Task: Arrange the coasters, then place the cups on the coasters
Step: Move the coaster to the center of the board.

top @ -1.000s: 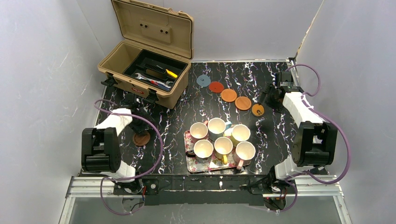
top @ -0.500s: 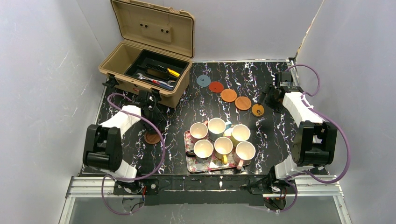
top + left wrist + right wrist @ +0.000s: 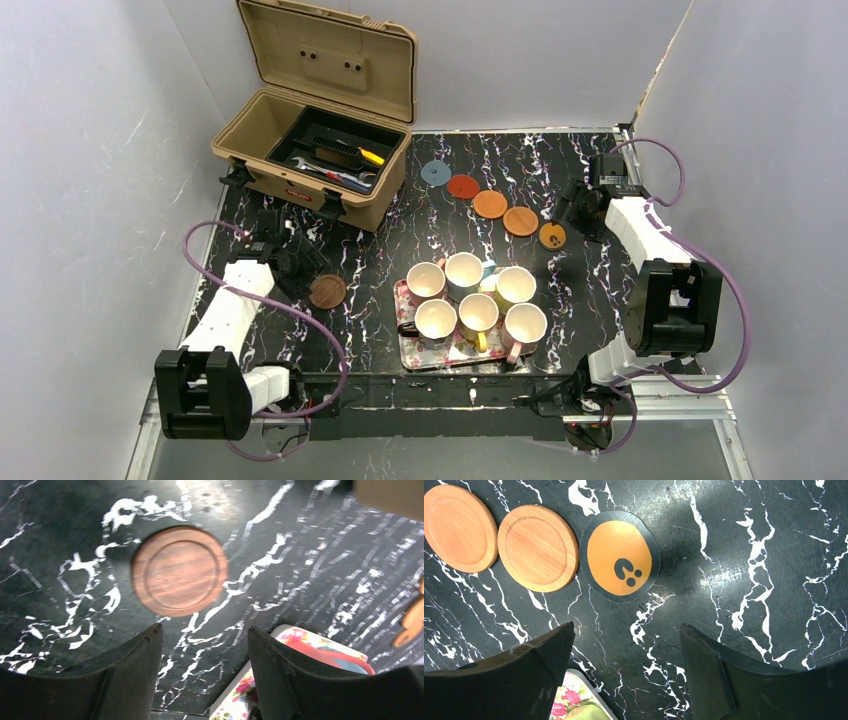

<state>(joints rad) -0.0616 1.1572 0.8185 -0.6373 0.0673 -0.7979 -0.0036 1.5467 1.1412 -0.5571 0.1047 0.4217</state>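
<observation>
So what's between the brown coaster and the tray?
Just bare table between coaster and tray, shown from the top view.

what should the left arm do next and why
Probably ease the left gripper forward and down over the brown coaster: its jaws are open and empty, and the coaster lies just ahead of them, apart from the row of five coasters.

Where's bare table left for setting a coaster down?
Open marble between toolbox, coaster row and tray; more bare table right of the tray. Crowded: the tray, packed with mugs.
</observation>
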